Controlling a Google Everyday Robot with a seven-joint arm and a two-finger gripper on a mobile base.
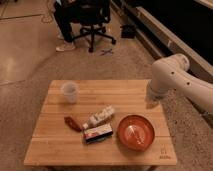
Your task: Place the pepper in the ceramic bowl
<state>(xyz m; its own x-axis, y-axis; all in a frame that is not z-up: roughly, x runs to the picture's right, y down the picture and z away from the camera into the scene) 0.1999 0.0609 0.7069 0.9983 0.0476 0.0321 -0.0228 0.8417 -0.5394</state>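
Small dark-red pepper point(72, 123) lies left of the glossy ceramic bowl point(135, 132); gripper point(152, 100) at right edge.

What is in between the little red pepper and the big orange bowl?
In the camera view, a red-and-white box lies between pepper and ceramic bowl. The gripper hangs at the table's right edge.
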